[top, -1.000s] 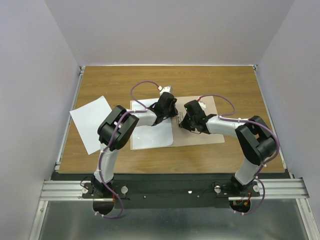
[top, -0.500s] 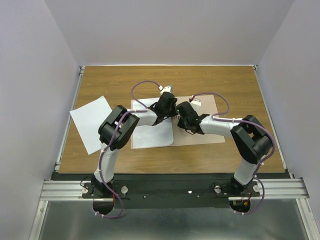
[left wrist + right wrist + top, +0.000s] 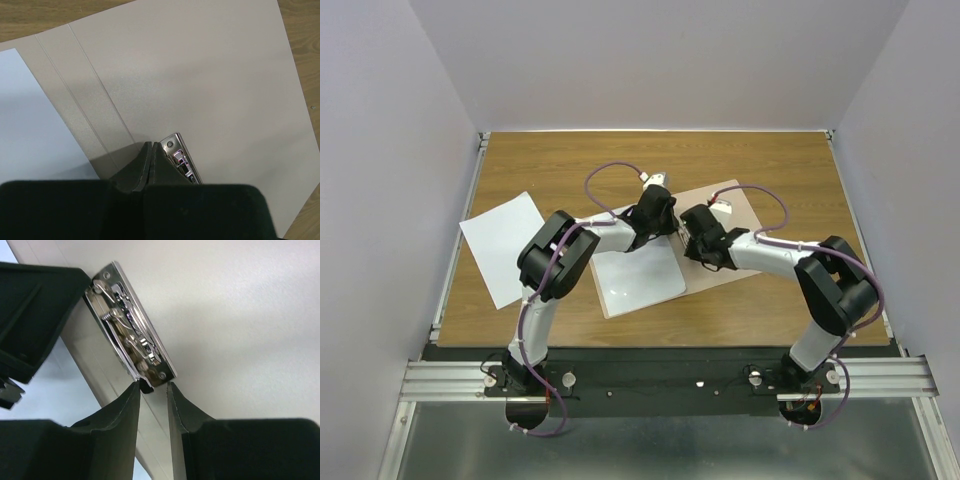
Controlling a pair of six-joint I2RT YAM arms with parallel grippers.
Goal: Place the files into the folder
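The tan folder (image 3: pixel 735 215) lies open and askew on the table, its pale inner face up (image 3: pixel 200 75). One white sheet (image 3: pixel 640 282) lies on its left leaf. The second white sheet (image 3: pixel 505 245) lies apart at the table's left. The metal clip strip (image 3: pixel 132 325) sits at the fold (image 3: pixel 181 162). My left gripper (image 3: pixel 151 145) is shut and empty, its tips down on the fold beside the clip's one end (image 3: pixel 666 226). My right gripper (image 3: pixel 152 386) is narrowly open, its tips at the clip's other end, one finger (image 3: pixel 125 405) touching the clip's black tab (image 3: pixel 688 230).
The wooden table (image 3: pixel 770 165) has raised rails on both sides and a metal frame at the near edge. The two arms meet over the folder's fold, wrists close together. The left gripper's black body (image 3: pixel 35 315) shows in the right wrist view.
The folder and the sheet on it have turned counter-clockwise, the right leaf swinging away and the left corner toward me. My right gripper has stayed at the clip.
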